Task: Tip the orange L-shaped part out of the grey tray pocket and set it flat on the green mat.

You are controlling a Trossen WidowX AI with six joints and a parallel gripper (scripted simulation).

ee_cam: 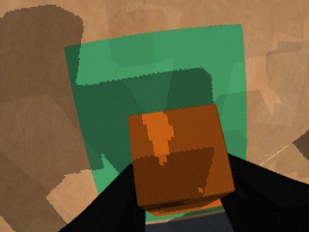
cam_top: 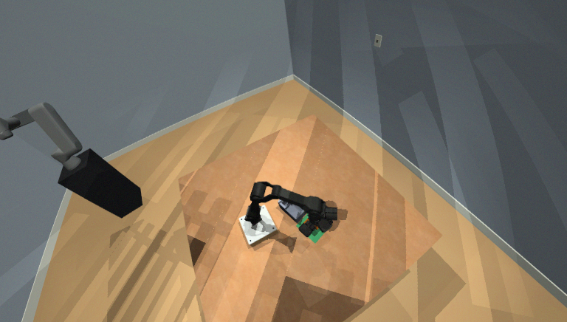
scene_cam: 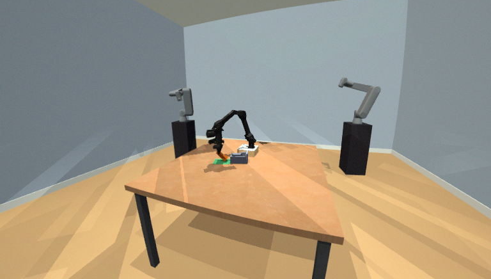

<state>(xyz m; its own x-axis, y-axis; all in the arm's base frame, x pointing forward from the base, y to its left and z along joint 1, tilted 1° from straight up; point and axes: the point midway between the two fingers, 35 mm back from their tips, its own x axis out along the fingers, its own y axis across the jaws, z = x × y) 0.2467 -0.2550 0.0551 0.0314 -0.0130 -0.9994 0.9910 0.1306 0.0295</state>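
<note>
My end effector [ee_cam: 182,209] grips the orange part [ee_cam: 180,158], low centre of frame, above the green mat [ee_cam: 219,58]; I should level it before releasing.

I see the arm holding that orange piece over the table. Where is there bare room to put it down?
The green mat shows bare green ahead of the orange part, up to its far edge. It is crowded behind: the gripper is shut on the part, and the grey tray sits close beside the mat. The table's near half also shows bare wood.
</note>
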